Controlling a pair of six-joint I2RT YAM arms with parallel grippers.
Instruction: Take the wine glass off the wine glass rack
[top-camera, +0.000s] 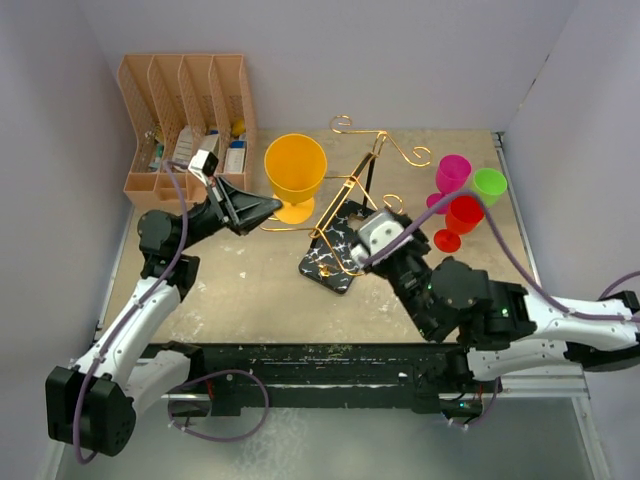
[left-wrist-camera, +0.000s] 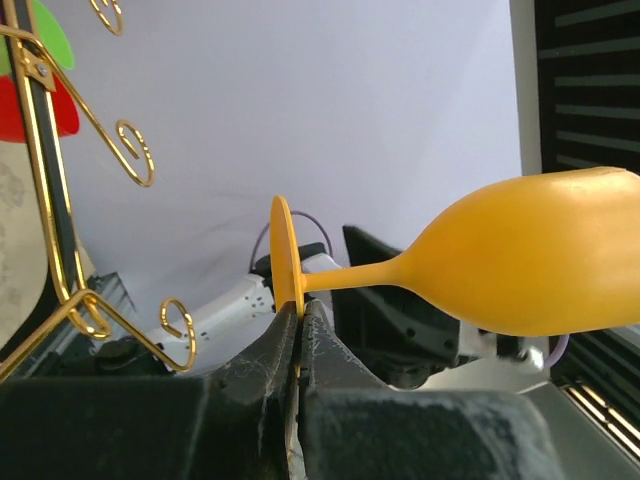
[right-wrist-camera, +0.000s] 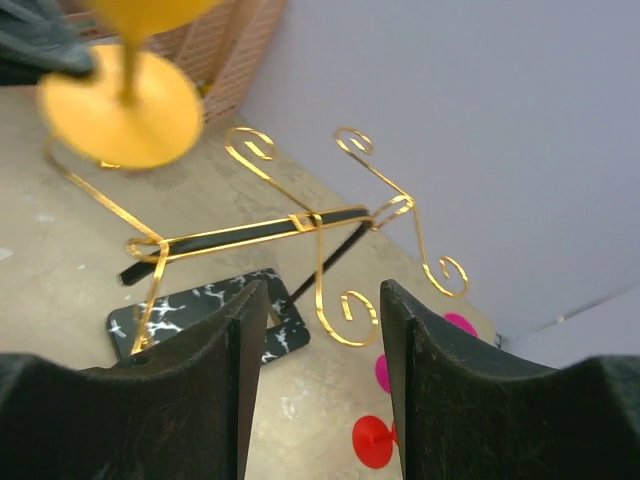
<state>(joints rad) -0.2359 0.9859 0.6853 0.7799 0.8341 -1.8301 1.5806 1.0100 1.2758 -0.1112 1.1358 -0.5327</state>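
Left gripper (left-wrist-camera: 300, 318) pinches foot rim of wine glass (left-wrist-camera: 520, 260), glass at 9 o'clock of rack (top-camera: 352, 190). Right gripper (right-wrist-camera: 320, 340) wide, empty, at 3 o'clock of rack base.

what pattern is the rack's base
The base is black with white veins, clearest in the top external view.

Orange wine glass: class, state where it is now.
Top view: the orange wine glass is left of centre, foot clamped by the left gripper, between the peach file organiser and the gold wine glass rack.
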